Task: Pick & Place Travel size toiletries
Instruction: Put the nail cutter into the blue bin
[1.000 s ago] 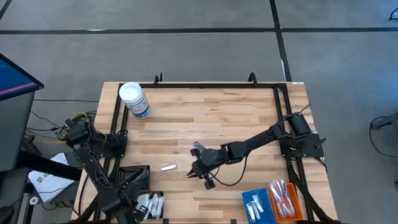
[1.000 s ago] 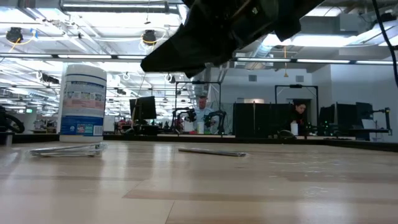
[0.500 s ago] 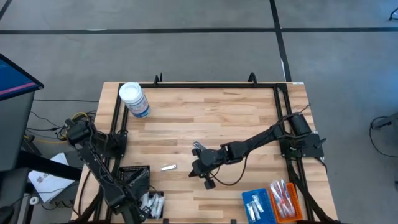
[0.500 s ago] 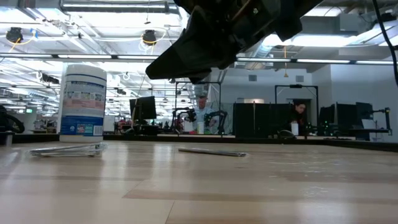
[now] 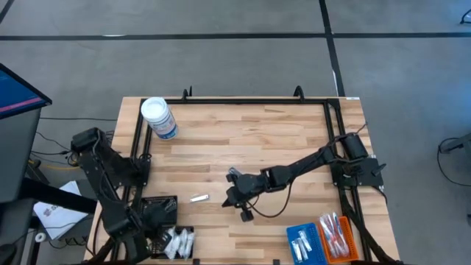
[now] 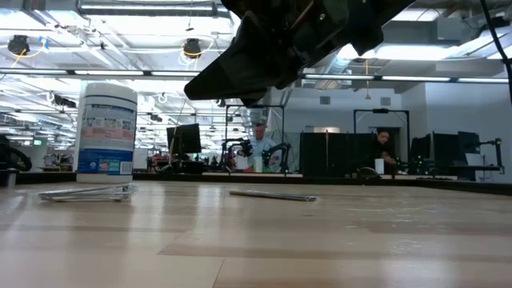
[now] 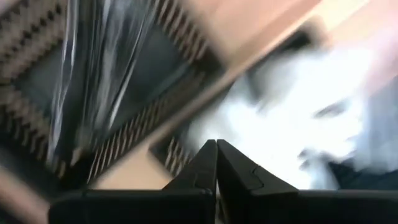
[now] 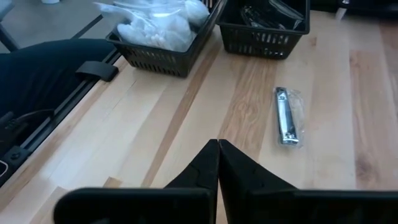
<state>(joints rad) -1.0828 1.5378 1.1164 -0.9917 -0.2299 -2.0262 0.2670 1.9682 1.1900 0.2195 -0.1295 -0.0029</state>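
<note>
My right gripper [image 5: 227, 200] [image 8: 217, 144] hangs shut above the table's middle, tips slanting toward the near left corner; in the low view it fills the top [image 6: 192, 88]. Just ahead of it a silvery piece [image 8: 286, 116] [image 5: 199, 197] in clear wrap lies flat on the wood. Another clear-wrapped item [image 6: 84, 192] also lies flat. My left gripper [image 7: 216, 144] is shut over the black trays at the near left; one holds white sachets [image 7: 280, 124] [image 5: 179, 239], the other clear-wrapped items [image 7: 93, 74].
The big white-lidded jar [image 5: 158, 118] [image 6: 106, 128] stands at the far left corner. A blue tray [image 5: 302, 240] and an orange tray [image 5: 337, 235] with wrapped toothbrushes sit at the near right. A black frame rail [image 5: 243, 99] runs round the table. Bare wood lies between jar and right gripper.
My left arm has swung, its upper part moving toward the table's far left while its gripper stays over the black trays, shut. My right gripper has shifted only slightly and tipped a little, staying shut above the table. The items on the table have not moved.
</note>
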